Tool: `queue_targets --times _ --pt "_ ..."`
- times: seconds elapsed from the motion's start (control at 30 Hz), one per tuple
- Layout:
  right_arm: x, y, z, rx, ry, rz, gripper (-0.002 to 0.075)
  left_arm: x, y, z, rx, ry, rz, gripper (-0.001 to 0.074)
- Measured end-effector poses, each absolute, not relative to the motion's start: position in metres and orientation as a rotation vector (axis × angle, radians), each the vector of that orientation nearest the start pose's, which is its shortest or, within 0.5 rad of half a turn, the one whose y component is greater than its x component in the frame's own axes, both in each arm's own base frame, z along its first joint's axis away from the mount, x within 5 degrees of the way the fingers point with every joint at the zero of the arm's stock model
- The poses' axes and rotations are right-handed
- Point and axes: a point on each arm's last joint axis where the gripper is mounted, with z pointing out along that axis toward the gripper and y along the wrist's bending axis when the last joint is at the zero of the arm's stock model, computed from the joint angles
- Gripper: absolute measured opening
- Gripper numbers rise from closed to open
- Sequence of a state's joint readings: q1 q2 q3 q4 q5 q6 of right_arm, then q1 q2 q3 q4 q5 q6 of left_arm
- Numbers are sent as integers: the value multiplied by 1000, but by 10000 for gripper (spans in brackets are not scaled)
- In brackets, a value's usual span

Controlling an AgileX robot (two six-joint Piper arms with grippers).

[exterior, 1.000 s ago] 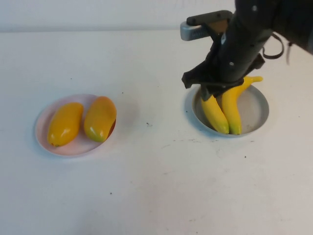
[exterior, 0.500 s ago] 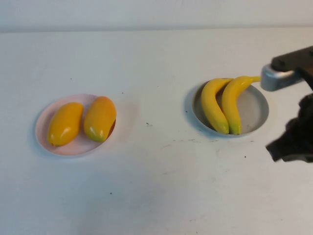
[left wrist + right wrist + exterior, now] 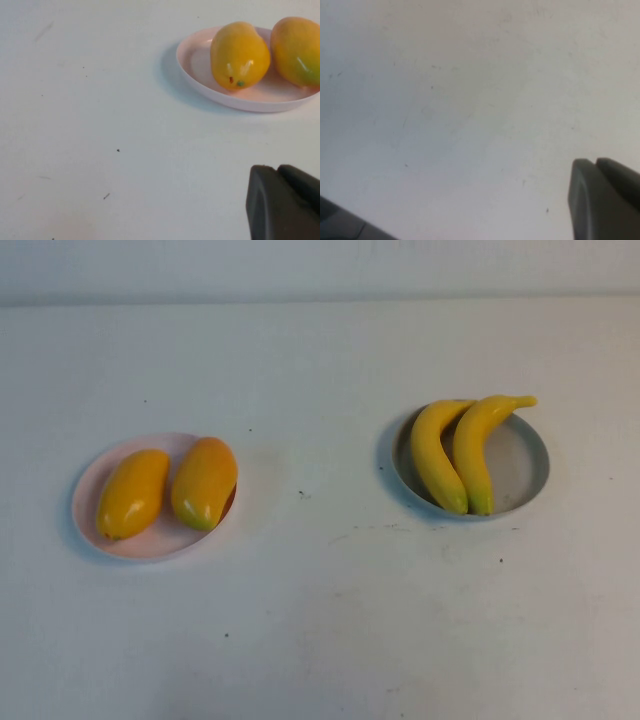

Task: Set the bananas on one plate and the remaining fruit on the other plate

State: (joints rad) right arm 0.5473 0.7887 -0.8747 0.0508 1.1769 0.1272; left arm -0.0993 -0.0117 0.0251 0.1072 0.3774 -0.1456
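Two yellow bananas lie side by side on the grey-blue plate at the right of the table. Two plump orange-yellow fruits rest on the pale pink plate at the left; the left wrist view shows the same fruits and pink plate. Neither arm shows in the high view. My left gripper is shut and empty over bare table, a short way from the pink plate. My right gripper is shut and empty above bare white table, with no plate in its view.
The white table carries a few small dark specks. A dark edge crosses one corner of the right wrist view.
The right arm has left the bananas on the grey-blue plate, pulled away to the right and gone out of the high view. Its gripper has shut. The fruit has not moved.
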Motion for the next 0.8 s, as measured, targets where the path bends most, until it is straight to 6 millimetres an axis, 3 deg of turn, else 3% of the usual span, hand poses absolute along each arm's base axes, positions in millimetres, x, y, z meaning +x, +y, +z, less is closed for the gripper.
queue_targets --times 0.2,0.4,0.6,0.8 --pt "109 69 302 -503 2453 332 -15 53 -2 172 23 1873 -63 -4" --pt "116 49 261 -253 2251 322 -15 53 -2 172 23 1873 -63 -4" --pt "95 21 227 10 2052 284 -15 53 -2 172 23 1873 -63 -4" --pt "71 6 198 136 1818 221 -15 53 -2 172 23 1873 -63 -4"
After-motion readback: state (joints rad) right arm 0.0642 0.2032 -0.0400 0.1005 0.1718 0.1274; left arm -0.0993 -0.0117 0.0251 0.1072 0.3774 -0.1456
